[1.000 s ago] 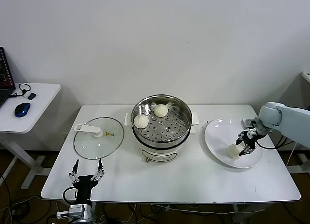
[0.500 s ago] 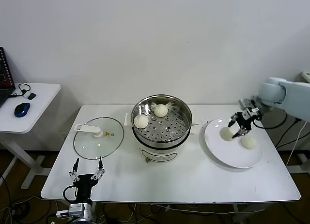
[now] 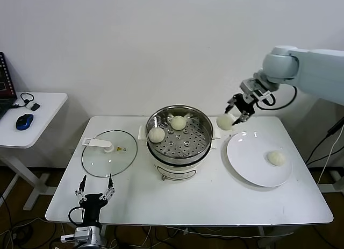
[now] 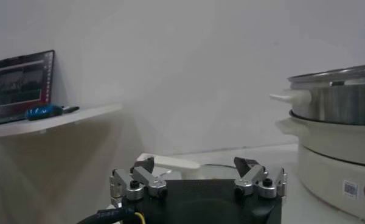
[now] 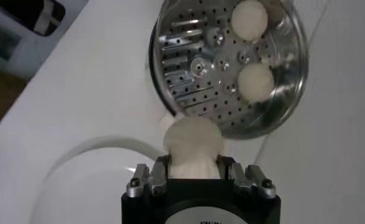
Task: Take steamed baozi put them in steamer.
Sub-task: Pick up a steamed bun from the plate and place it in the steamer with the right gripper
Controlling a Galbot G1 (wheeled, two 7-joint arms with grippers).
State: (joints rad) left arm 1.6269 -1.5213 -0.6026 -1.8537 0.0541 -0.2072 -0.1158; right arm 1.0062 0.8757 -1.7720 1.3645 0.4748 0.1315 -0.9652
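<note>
Right claw [image 3: 237, 113] pinching one baozi [image 3: 225, 121] in the air, beside the steamer [image 3: 180, 132] rim. Left claw [image 3: 96, 191] spread, parked low. Better to carry over the free perforated floor, lower, then release gently.

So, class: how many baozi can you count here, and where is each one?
4. Two baozi sit in the steamer, one lies on the plate, and one is held in the right gripper beside the steamer.
</note>
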